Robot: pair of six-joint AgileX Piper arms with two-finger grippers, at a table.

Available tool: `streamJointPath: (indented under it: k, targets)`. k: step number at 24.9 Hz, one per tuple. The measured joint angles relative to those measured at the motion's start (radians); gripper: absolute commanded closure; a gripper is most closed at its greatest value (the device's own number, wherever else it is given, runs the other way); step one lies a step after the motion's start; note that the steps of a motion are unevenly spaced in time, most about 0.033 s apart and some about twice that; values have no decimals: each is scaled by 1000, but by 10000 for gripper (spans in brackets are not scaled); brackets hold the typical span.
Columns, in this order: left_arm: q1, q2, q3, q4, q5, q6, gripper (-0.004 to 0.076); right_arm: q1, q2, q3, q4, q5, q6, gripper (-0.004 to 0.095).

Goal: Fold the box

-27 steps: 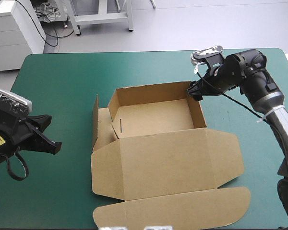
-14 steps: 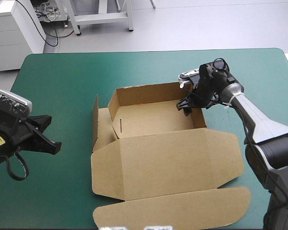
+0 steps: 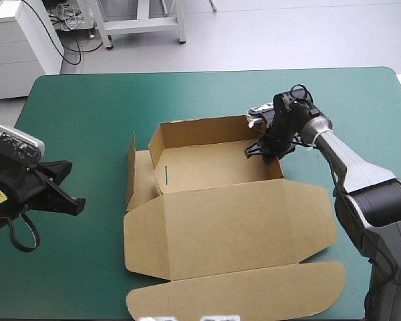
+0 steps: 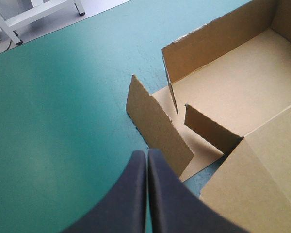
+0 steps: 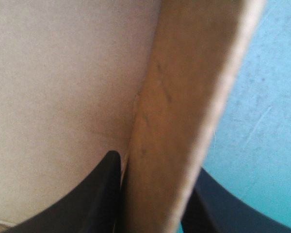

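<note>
The counter (image 3: 361, 87) carries a teal-green cover (image 3: 87, 120) that lies smooth and flat out to every edge in view. Both far corners are rounded, and the far edge runs straight between them. Close up in the right wrist view, the cover's surface shows a few faint pale scuffs and fine speckling. In the left wrist view a soft sheen lies across it.

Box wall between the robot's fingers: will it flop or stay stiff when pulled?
Probably stiff: the box walls stand upright by themselves. Likely light, being thin board, so the right hand, closing on one wall, may drag the whole tray. The loose left flap could swing.
</note>
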Motion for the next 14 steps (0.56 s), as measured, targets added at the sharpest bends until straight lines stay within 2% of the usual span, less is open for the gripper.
streamJointPath:
  k: [4,6,7,14]
  targets:
    - [0,0,0,0,0,0,732,0,0,0,6,4,0,751]
    - [0,0,0,0,0,0,732,0,0,0,7,7,0,906]
    - [0,0,0,0,0,0,732,0,0,0,8,7,0,933]
    - [0,0,0,0,0,0,732,0,0,0,8,7,0,929]
